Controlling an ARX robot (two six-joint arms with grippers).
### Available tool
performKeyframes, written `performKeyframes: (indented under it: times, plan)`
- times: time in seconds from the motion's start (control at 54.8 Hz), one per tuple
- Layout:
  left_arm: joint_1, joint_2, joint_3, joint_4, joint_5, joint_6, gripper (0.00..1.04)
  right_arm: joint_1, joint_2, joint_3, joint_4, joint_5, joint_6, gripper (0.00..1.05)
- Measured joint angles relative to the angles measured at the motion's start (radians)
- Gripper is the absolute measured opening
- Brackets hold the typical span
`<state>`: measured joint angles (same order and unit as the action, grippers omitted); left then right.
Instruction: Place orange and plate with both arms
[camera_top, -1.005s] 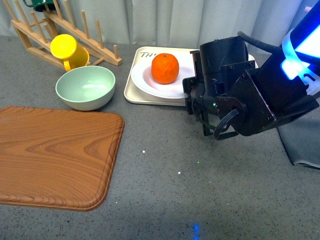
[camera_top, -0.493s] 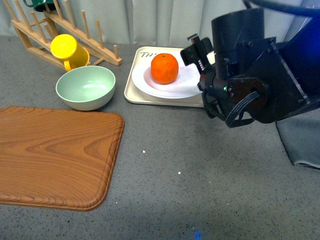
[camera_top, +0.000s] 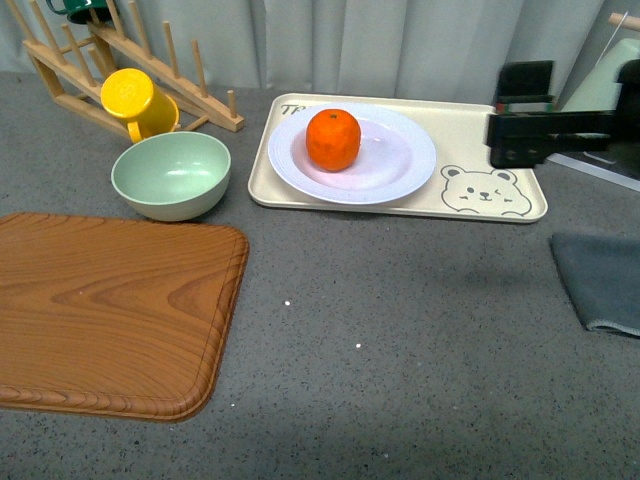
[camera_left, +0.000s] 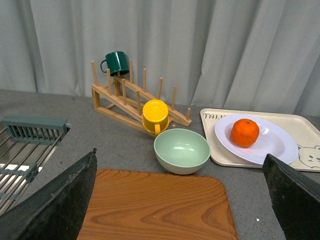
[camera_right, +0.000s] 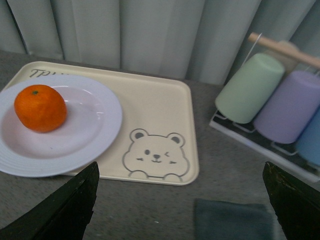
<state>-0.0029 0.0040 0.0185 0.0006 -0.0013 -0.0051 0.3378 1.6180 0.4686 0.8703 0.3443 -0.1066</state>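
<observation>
At the far left of the tabletop (camera_top: 400, 330) a wooden rack (camera_top: 130, 75) leans toward the curtain, with a yellow mug (camera_top: 135, 100) lying against it. Just in front sits a mint-green bowl (camera_top: 171, 174), and nearer the camera a wooden cutting board (camera_top: 110, 315) fills the left side.

Toward the middle a beige tray (camera_top: 400, 205) with a bear drawing carries the plate (camera_top: 395, 165) on its left half. The orange (camera_top: 333, 139) rests on the plate, a little left of its centre. Nothing is touching either one.

At the right edge the right end effector (camera_top: 525, 135) hangs above the tray's far right corner, well apart from the plate. Its fingers (camera_right: 55, 210) stand wide apart in the wrist view and hold nothing. The left end effector (camera_left: 180, 200) is likewise spread open and empty, back over the cutting board. A grey cloth (camera_top: 600, 280) lies at the far right.

Judging from this, no pick is under way. A sensible next move would have the right arm finish drawing back, as the orange and the plate are already set down on the tray.
</observation>
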Motion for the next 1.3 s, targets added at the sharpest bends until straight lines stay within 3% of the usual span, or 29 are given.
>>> performKeyframes:
  times: [0.183, 0.329, 0.658, 0.95, 1.023, 1.114, 1.297]
  plan:
    - [0.0, 0.0, 0.0, 0.0, 0.0, 0.0, 0.98, -0.043, -0.304, -0.206, -0.14, -0.034, -0.155, 0.96]
    - [0.0, 0.0, 0.0, 0.0, 0.0, 0.0, 0.98, -0.072, -0.66, -0.342, -0.357, -0.066, -0.189, 0.96]
    - [0.0, 0.0, 0.0, 0.0, 0.0, 0.0, 0.98, -0.144, -1.421, -0.39, -1.004, -0.078, -0.182, 0.96]
    - [0.0, 0.0, 0.0, 0.0, 0.0, 0.0, 0.98, -0.208, -1.512, -0.39, -1.04, -0.153, -0.172, 0.95]
    - [0.0, 0.0, 0.0, 0.0, 0.001, 0.0, 0.98, -0.31, -1.598, -0.46, -0.893, -0.325, -0.032, 0.78]
    - [0.0, -0.001, 0.0, 0.0, 0.001, 0.0, 0.98, -0.333, -1.614, -0.463, -0.874, -0.339, 0.056, 0.56]
    - [0.0, -0.001, 0.0, 0.0, 0.001, 0.0, 0.98, -0.334, -1.614, -0.463, -0.874, -0.342, 0.09, 0.25]
